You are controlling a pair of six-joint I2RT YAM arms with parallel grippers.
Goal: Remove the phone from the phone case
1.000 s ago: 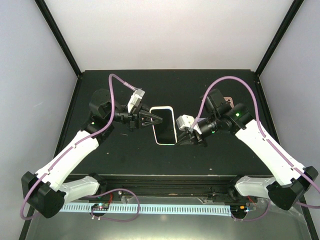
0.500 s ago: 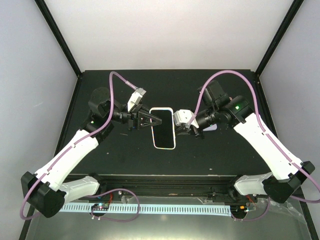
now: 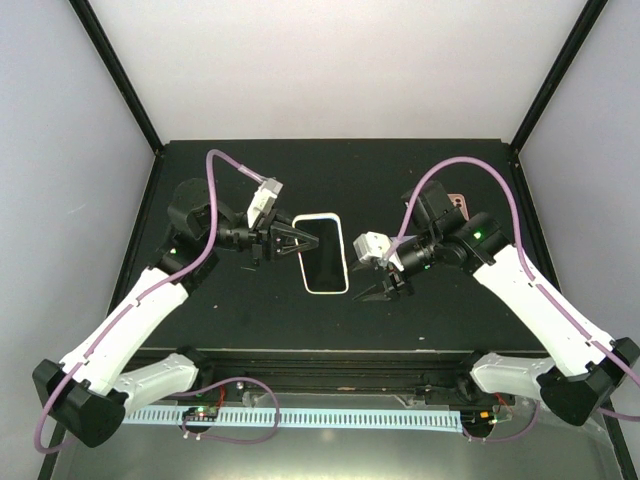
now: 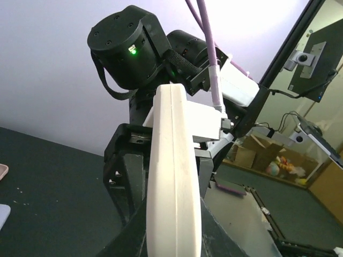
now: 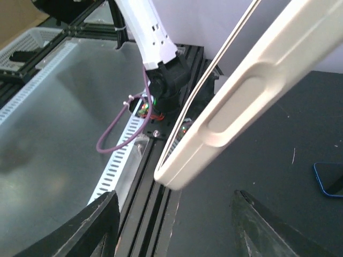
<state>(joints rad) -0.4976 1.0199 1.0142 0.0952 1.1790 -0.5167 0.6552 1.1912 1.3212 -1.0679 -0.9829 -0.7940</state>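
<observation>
Phone case (image 4: 172, 176) fills the left wrist view edge-on, a white strip rising from between dark fingers that are cut off at the bottom. From above, the phone (image 3: 324, 254) sits in it, dark screen up, over the middle of the desk (image 3: 240, 310). Whether any part of it rests on the desk cannot be told.

The left end effector (image 3: 312, 240) is clamped narrow on the case's left edge, and its arm reaches in from the near left corner with the elbow bent outward. The right end effector (image 3: 380, 292) hangs just beside the case's near right corner with its jaws spread and nothing between its fingers (image 5: 94, 230).

A pink object (image 3: 457, 203) is mostly hidden behind the right arm. A blue object (image 5: 329, 179) is cut off at the frame edge.
</observation>
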